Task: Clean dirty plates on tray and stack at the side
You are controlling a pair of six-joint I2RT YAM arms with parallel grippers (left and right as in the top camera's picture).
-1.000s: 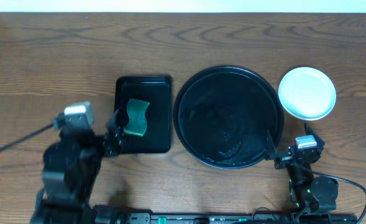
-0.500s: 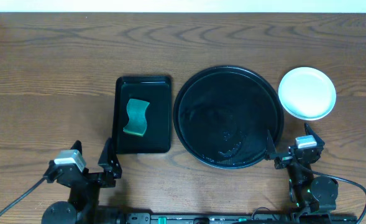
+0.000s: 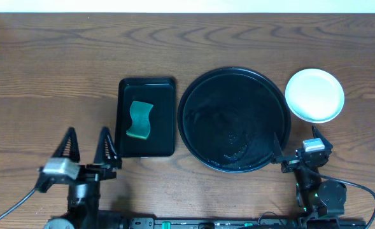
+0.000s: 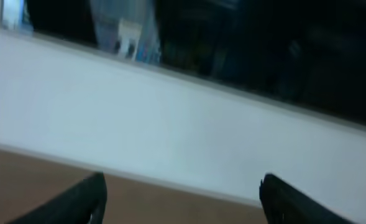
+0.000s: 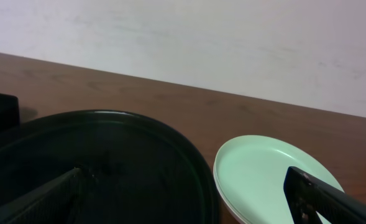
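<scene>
Pale plates (image 3: 314,95) just beyond right hand (image 3: 295,142)

One round tray (image 3: 233,70), one rectangular tray (image 3: 164,130), one green sponge (image 3: 139,119), one stack of plates (image 3: 314,95), number in it unclear; two hands, left hand (image 3: 87,137) and right hand (image 3: 295,135).

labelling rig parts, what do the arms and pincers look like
The left arm and right arm are black. The left pincer and right pincer each have two black tapered fingers and a silver-grey block behind. A black cable trails from each arm.
</scene>
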